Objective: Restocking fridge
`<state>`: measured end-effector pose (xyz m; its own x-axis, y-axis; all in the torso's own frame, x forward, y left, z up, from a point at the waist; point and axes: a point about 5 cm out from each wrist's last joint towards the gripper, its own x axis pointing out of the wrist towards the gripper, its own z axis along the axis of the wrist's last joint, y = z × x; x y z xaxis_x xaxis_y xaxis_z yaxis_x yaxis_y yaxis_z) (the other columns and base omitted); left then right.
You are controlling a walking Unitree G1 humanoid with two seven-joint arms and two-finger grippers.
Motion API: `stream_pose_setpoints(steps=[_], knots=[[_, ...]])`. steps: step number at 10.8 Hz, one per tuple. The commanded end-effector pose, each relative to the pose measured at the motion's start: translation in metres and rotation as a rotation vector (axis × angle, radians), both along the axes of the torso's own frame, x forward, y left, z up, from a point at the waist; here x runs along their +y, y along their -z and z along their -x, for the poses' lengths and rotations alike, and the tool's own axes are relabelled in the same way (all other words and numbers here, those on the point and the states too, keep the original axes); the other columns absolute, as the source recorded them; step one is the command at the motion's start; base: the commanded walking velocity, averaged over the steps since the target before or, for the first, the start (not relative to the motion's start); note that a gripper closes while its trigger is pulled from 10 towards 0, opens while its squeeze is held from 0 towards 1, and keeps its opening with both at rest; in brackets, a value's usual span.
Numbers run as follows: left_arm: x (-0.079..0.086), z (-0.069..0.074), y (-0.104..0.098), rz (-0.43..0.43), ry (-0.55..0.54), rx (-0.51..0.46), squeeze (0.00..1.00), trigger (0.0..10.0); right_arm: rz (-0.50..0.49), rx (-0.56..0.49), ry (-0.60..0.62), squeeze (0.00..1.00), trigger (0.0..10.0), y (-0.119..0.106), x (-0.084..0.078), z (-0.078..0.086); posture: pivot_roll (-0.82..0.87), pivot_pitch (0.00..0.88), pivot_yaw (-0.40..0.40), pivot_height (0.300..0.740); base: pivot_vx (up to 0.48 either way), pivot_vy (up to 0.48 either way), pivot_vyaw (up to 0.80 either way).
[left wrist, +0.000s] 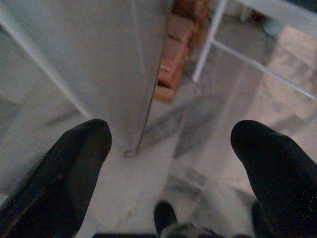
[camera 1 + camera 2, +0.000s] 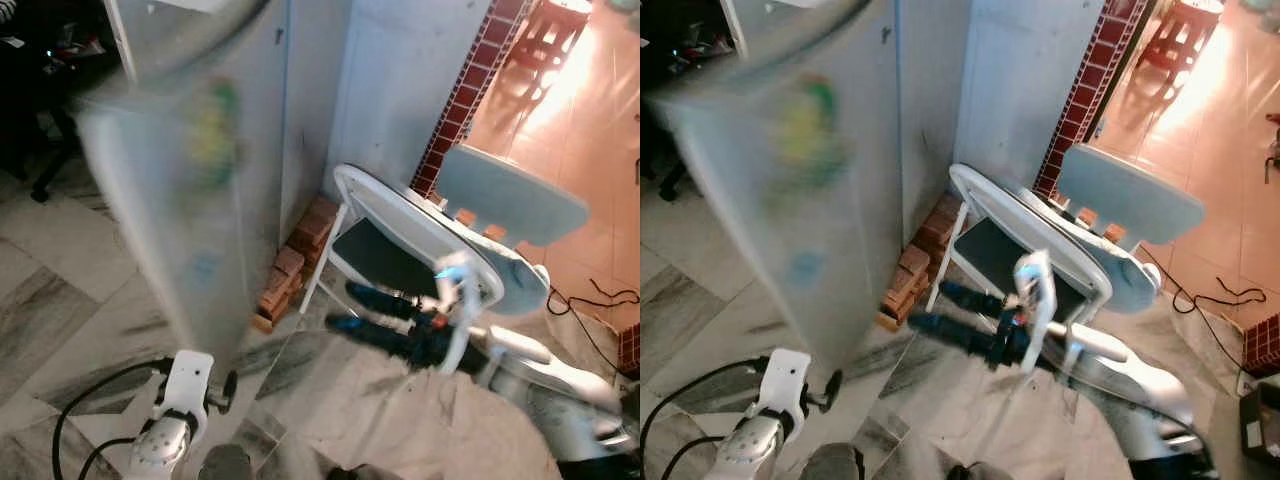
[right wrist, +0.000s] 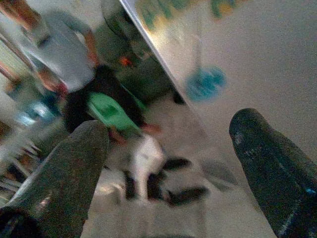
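Observation:
The grey fridge door (image 2: 190, 200), blurred and carrying green, yellow and blue stickers, stands at the left, with the fridge's side panel (image 2: 305, 110) behind it. My right gripper (image 2: 345, 308) reaches out from the right at mid height, to the right of the door's lower edge. It is open and holds nothing. In the right wrist view its fingers (image 3: 267, 163) are spread, with the door's blue sticker (image 3: 205, 83) beyond them. My left arm (image 2: 180, 400) is low at the bottom left. My left gripper (image 1: 171, 148) is open and empty, pointing at the door's bottom corner (image 1: 133, 148).
A white folding chair (image 2: 420, 235) stands just behind my right gripper. Bricks (image 2: 290, 270) are stacked beside the fridge. A red tiled strip (image 2: 465, 95) runs up the wall. A black cable (image 2: 600, 295) lies on the floor at right. A person (image 3: 64, 49) sits past the door.

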<state>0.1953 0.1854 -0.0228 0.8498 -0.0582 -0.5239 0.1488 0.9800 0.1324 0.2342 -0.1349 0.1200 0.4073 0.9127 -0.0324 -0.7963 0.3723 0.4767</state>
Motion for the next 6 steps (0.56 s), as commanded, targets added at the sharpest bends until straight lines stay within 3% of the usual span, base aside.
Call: stream_pose_setpoints(steps=[1,2,3,5,6], knots=[[0.002,-0.007,-0.005,-0.019,-0.012,-0.058,0.0,10.0,0.123,-0.032,0.156,0.0,10.0,0.014,-0.009,-0.014,0.2,0.06,-0.095,0.74,0.0,0.0,0.0],[0.003,-0.032,-0.044,-0.031,-0.03,-0.231,0.0,10.0,0.192,-0.132,0.538,0.0,10.0,0.016,-0.023,-0.045,0.2,0.058,-0.097,0.74,0.0,0.281,0.0],[0.002,-0.042,-0.07,-0.036,-0.028,-0.318,0.0,10.0,0.217,-0.176,0.698,0.0,10.0,0.012,-0.03,-0.052,0.2,0.059,-0.097,0.74,0.0,0.405,0.0],[-0.003,-0.053,-0.097,-0.062,-0.009,-0.423,0.0,10.0,0.266,-0.202,0.92,0.0,10.0,0.011,-0.043,-0.054,0.2,0.069,-0.097,0.74,0.0,0.474,0.0],[-0.006,-0.054,-0.1,-0.055,-0.017,-0.459,0.0,10.0,0.276,-0.212,0.942,0.0,10.0,0.014,-0.042,-0.053,0.19,0.071,-0.097,0.74,0.0,0.48,0.0]])
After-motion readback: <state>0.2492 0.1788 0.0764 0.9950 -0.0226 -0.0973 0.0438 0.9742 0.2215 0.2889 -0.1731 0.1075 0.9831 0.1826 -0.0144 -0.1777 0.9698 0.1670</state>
